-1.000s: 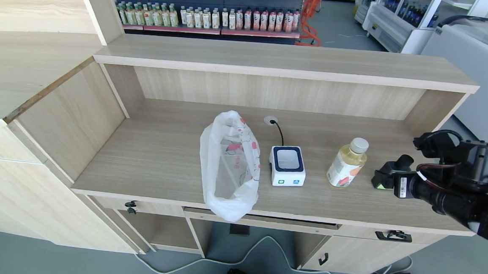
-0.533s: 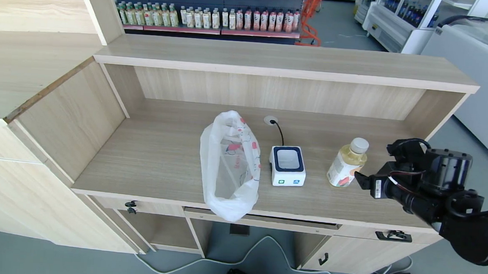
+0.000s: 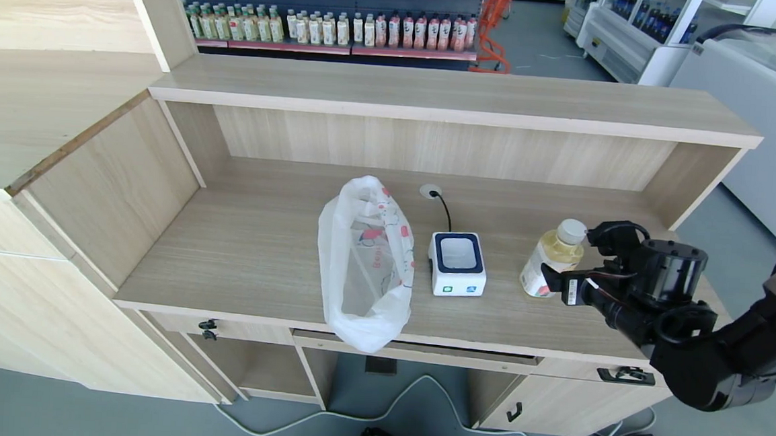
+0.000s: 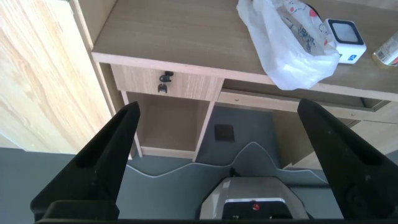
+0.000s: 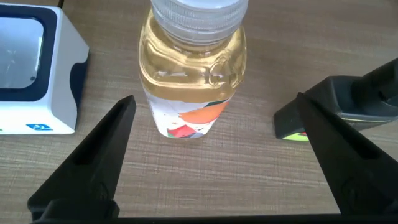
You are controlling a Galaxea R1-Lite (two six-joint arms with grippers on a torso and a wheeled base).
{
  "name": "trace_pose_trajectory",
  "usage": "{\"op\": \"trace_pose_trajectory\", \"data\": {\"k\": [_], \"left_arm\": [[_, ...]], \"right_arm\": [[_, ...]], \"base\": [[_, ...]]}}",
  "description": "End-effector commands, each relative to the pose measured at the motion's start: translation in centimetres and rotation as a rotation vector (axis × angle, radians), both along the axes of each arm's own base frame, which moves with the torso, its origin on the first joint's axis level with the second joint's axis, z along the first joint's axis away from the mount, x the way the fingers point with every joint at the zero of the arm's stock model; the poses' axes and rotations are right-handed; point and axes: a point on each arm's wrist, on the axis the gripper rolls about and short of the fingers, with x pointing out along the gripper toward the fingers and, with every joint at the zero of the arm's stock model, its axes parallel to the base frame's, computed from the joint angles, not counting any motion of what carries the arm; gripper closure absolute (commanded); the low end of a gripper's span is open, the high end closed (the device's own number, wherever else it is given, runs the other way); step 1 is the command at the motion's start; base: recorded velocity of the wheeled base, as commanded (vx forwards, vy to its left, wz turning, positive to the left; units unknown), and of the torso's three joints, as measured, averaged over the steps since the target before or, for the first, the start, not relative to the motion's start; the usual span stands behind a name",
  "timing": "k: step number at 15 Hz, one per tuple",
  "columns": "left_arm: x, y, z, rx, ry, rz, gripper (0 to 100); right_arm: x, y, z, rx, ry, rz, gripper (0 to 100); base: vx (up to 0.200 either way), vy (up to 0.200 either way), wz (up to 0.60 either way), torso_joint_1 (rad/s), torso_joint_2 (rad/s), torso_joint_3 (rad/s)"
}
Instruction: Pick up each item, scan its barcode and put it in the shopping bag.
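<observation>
Left gripper: nearest the robot, low in front of the counter's drawer fronts, above the grey floor; its two black fingers are spread wide with nothing between them.
Right gripper: over the right part of the counter; fingers spread apart, one on each side of the bottle's lower half, neither one touching it.
Juice bottle: the clear plastic bottle of pale yellow drink with a white cap and an orange-and-white label stands upright on the counter, just right of the scanner.
Counter: a light wood-grain checkout desk with a raised ledge along the back.
Scanner: the white box-shaped barcode scanner with a dark blue frame around its window sits between bag and bottle, window facing up.
Shopping bag: the thin white plastic bag with red print lies left of the scanner, its open mouth drooping over the counter's front edge.
Cable: a black cord runs from the scanner back to a round port in the counter.
Background: red store shelves lined with drink bottles.
</observation>
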Motion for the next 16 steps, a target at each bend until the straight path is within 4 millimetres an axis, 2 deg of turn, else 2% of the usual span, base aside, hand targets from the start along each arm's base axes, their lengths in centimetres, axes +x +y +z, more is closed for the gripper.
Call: {"op": "trace_pose_trajectory", "data": {"k": [1,9,16], "left_arm": [[0.0,0.0,0.0,0.0,0.0,0.0,0],[0.0,0.0,0.0,0.0,-0.002,0.0,0],[0.0,0.0,0.0,0.0,0.0,0.0,0]], "right_arm": [[1.0,0.3,-1.1,-0.002,0.009,0.003,0],[3.6,2.3,-2.1,0.02,-0.043,0.041,0],[5.4,3.1,-2.6,0.02,-0.077,0.055,0]], "base": [[0.0,0.0,0.0,0.0,0.0,0.0],[0.0,0.0,0.0,0.0,0.0,0.0],[0.0,0.0,0.0,0.0,0.0,0.0]]}}
